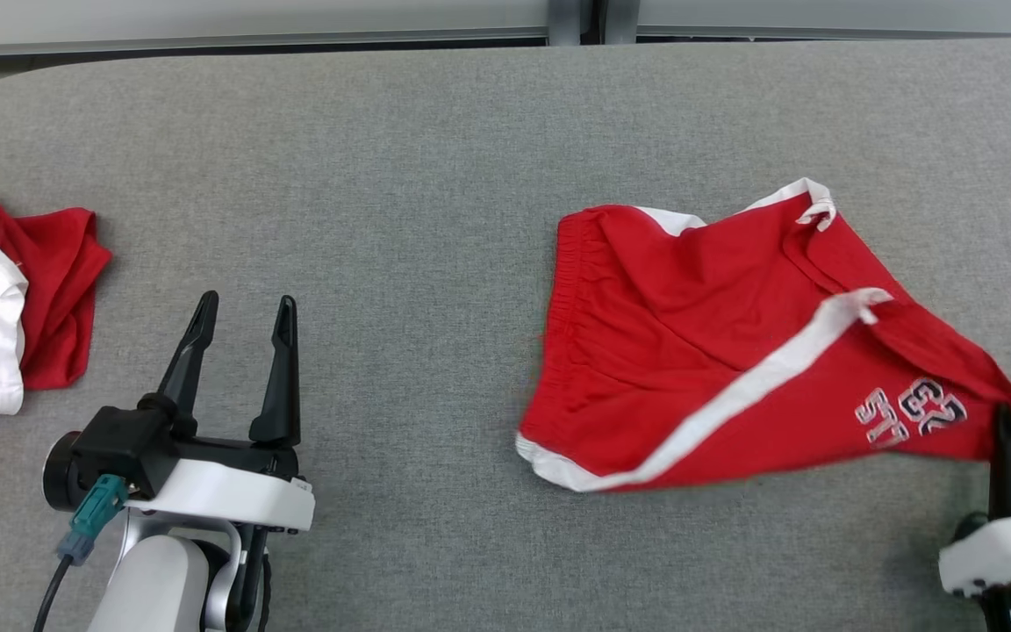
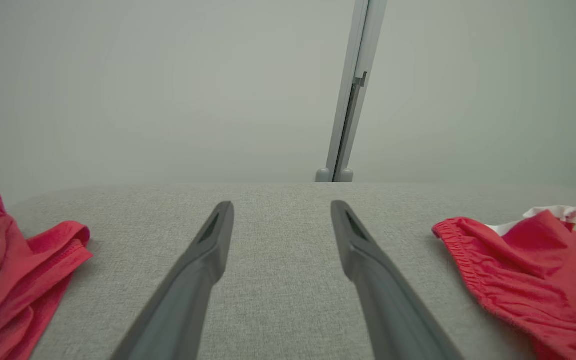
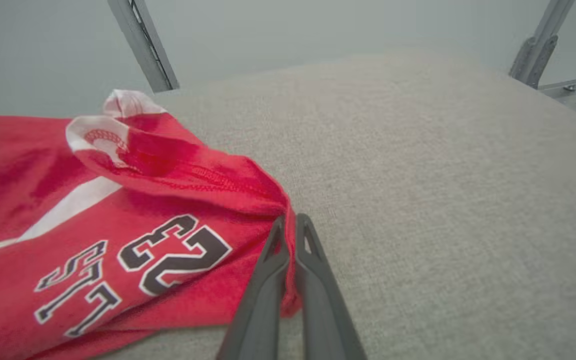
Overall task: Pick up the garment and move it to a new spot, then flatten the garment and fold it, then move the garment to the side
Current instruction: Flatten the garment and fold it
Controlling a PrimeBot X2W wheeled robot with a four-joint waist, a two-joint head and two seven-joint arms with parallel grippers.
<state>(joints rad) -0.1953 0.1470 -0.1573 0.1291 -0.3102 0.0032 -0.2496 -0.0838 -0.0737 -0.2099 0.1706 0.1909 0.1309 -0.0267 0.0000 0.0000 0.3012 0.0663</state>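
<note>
The garment is a pair of red shorts with white side stripes and dark lettering, lying crumpled on the right half of the grey table. My right gripper is shut on the corner of one leg hem, and in the right wrist view the right gripper pinches the red fabric between its tips. My left gripper stands open at the lower left, well apart from the shorts, with bare table between its fingers. The waistband of the shorts shows at the right of the left wrist view.
A second red and white garment lies bunched at the table's left edge, close to my left gripper, and appears again as a red heap. The grey table ends at a pale wall with metal posts behind.
</note>
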